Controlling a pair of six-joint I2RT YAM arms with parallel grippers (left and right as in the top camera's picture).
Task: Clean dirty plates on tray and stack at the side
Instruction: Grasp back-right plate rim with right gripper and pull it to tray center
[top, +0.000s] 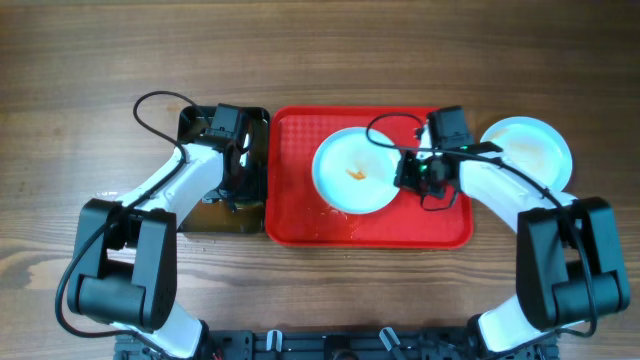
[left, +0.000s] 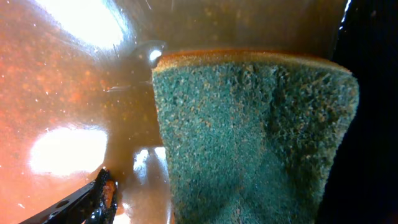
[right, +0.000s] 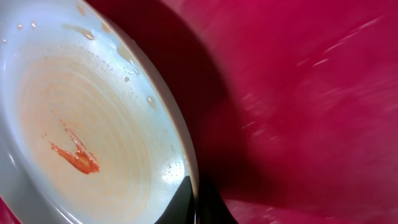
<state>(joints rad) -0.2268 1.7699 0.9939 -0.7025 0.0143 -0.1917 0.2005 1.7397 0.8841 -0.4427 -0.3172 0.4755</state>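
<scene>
One dirty plate (top: 350, 170) with an orange smear lies on the red tray (top: 300, 215). My right gripper (top: 408, 172) is shut on its right rim. In the right wrist view the fingers (right: 198, 202) pinch the rim of the plate (right: 81, 118), which is raised over the tray (right: 311, 93) with a shadow beneath. A second plate (top: 525, 150) lies on the table right of the tray. No third plate shows. My left gripper (top: 238, 160) reaches into the black tub (top: 190, 120), holding a green sponge (left: 249, 137) in the brown liquid (left: 62, 93).
Water drops and smears lie on the tray floor near its front (top: 350, 228). The tub stands against the tray's left side. Bare wooden table (top: 320, 290) lies in front of the tray. A black cable (top: 150, 110) loops over the left arm.
</scene>
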